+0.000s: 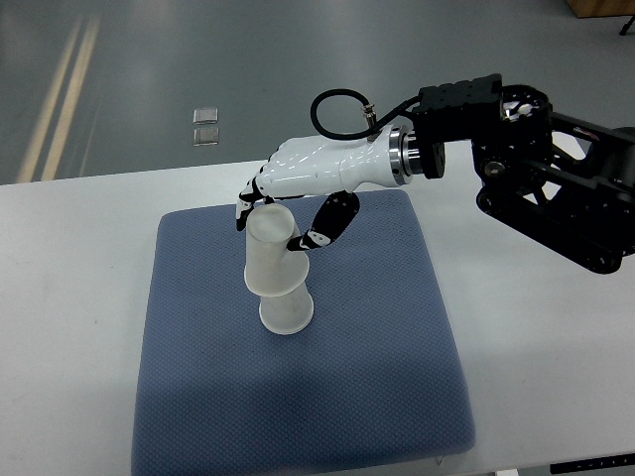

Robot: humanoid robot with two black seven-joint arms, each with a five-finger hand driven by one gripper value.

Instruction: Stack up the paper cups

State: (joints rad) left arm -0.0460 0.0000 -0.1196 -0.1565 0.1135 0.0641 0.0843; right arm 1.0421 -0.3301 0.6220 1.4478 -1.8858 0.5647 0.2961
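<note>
Gripping a translucent white paper cup (270, 260) near its base, the robot's glossy white right hand with black-jointed fingers (298, 193) reaches in from the right edge of the top view on a black arm (556, 188). Its curled fingers (246, 201) hook over the far side of the cup's upturned base while the thumb (327, 226) presses the near side, so the hand is clamped on the cup rather than spread or empty.

That upper cup stands mouth-down and tilted, its mouth fitted over, or resting on, a second translucent white cup (288, 312) that sits beneath it on a blue-grey quilted fabric mat (298, 397). The mat lies on a white tabletop (79, 327), with grey floor beyond and two small clear square objects (205, 126) well behind the table.

By the look of it, the stacking is largely done: one cup already meets the other near the mat's centre. What appears left is to seat the upper cup straight, since it leans off the lower one's axis, and then to let go. The two cups are not yet fully nested. No further cups show anywhere on the mat or table, and the left arm is nowhere in the picture.
</note>
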